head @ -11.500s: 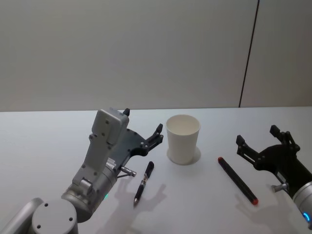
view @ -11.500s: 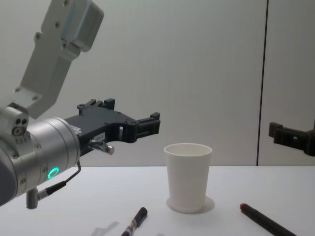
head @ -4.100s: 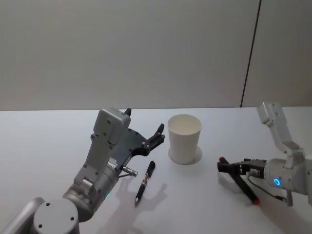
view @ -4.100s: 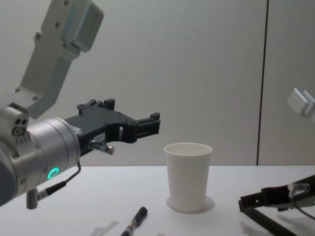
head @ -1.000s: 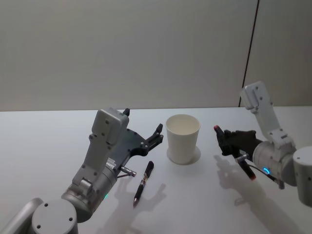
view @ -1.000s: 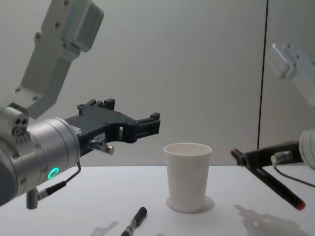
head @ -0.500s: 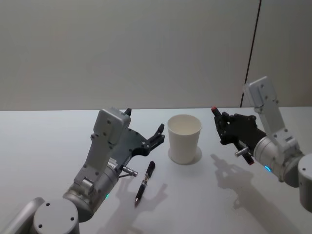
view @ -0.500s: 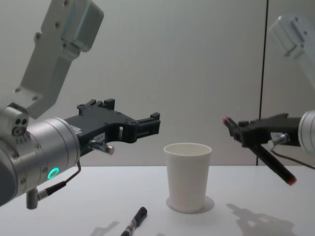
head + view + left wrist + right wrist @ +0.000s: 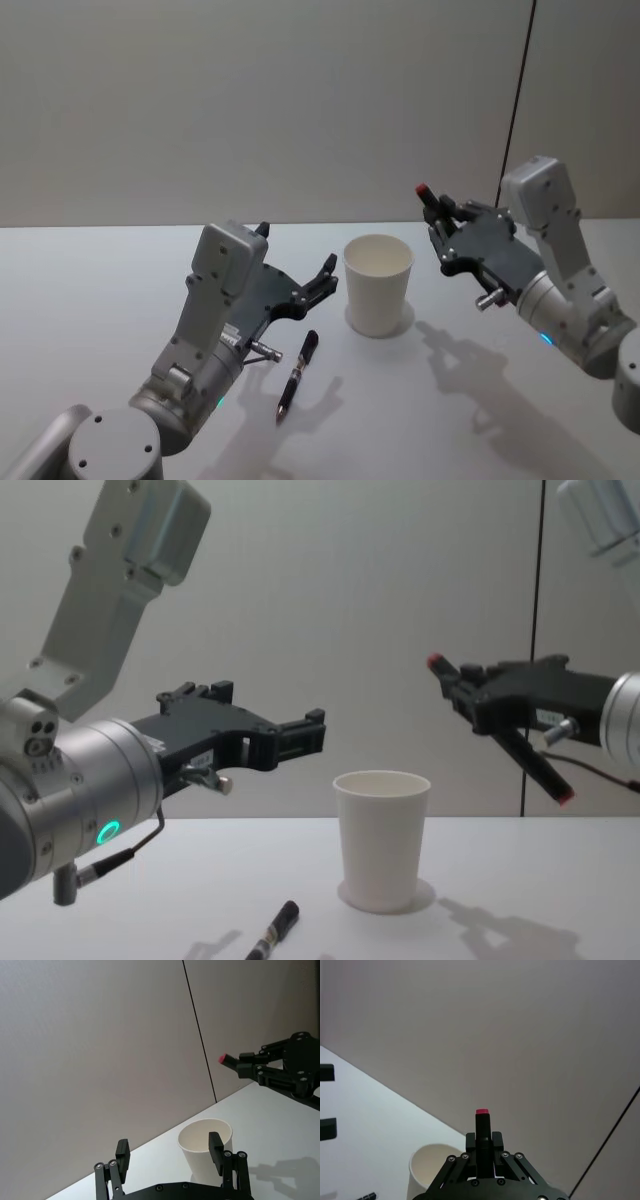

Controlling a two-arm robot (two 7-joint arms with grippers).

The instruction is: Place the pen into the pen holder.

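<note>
Pen holder [image 9: 378, 284] is standing upright at frame centre on the white counter [image 9: 100, 300], its rolled rim open to the top. Open counter surface is showing to its right and toward the near edge, carrying just the arm's shadow. Right claw [image 9: 438, 220] is hanging in the air at the upper right of the cup, above rim height and apart from it. It is clamping tight on the red-tipped pen [image 9: 540, 768]. In the chest view the pen is tilting, one red end up toward the cup, the other end down to the right. The right forearm is angling in from the right edge. Left claw [image 9: 294, 247] is hovering left of the cup with its fingers spread wide and holding nothing. Black pen [image 9: 297, 374] is lying flat on the counter at lower centre, just left of the cup.
</note>
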